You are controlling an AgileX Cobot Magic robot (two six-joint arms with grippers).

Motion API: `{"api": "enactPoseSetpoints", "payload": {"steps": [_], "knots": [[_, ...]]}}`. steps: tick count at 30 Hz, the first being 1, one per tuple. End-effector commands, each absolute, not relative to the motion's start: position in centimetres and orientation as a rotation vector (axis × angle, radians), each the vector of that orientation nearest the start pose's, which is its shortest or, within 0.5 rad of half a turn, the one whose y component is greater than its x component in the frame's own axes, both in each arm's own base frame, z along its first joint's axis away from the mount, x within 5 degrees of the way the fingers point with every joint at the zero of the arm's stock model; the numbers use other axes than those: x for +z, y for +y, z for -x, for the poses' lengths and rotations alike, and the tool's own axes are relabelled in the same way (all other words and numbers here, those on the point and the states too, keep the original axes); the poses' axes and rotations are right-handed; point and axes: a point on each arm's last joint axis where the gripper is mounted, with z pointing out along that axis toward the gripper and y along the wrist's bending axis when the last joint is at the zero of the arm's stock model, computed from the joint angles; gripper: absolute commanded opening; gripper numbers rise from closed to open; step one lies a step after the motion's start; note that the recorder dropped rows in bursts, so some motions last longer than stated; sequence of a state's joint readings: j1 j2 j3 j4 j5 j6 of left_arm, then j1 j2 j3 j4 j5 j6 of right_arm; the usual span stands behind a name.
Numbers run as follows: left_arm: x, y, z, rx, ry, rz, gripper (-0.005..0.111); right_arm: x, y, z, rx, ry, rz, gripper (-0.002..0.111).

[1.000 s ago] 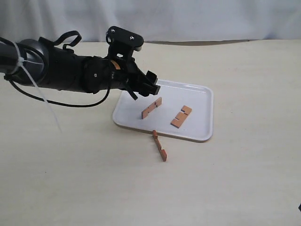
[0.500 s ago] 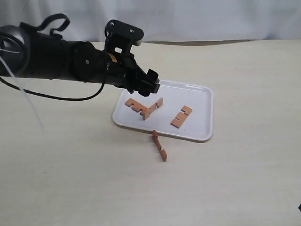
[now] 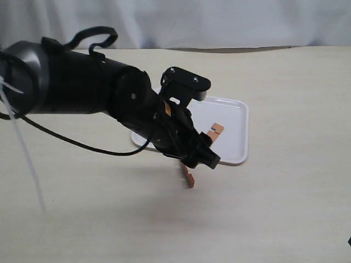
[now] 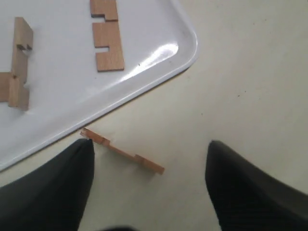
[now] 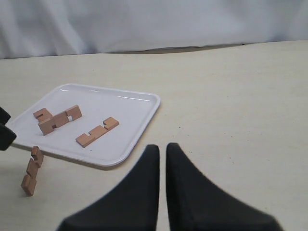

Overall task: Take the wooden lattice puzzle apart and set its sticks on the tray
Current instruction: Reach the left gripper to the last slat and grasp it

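Wide-open, empty left claw [image 4: 150,147] is held over a stick [image 4: 122,151] beside the tray [image 4: 190,45]; likely light, stiff, best pinched mid-length.

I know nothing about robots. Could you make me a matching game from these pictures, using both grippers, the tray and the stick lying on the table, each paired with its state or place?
Things:
1. left gripper
2. right gripper
3. stick on the table
4. tray

States or places:
A. shut, holding nothing
B. white, with other sticks lying on it
C. open, holding nothing
D. just outside the tray's rim

Pairs: 1-C, 2-A, 3-D, 4-B
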State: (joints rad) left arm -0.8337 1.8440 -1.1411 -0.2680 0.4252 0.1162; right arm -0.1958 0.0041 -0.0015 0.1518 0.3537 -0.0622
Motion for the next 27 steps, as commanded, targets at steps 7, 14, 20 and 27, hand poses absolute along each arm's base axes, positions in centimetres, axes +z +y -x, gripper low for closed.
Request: {"api": "enactPoseSetpoints", "payload": {"steps": [7, 14, 20, 27], "knots": [[15.6, -28.9, -24.7, -0.348, 2.584, -0.863, 0.062, 18.3, -0.6, -5.3, -0.038, 1.81, -0.219, 0.005], [14.0, -30.4, -25.5, -0.289, 2.685, -0.834, 0.062, 18.3, -0.6, -5.3, -0.038, 1.81, -0.219, 0.005], [13.4, -30.8, -25.9, -0.176, 2.725, -0.831, 0.062, 18.3, -0.6, -5.3, -0.038, 1.81, -0.219, 0.005], [12.5, -30.9, -26.4, -0.143, 2.698, -0.818, 0.062, 18.3, -0.6, -5.3, -0.038, 1.81, -0.219, 0.005]]}}
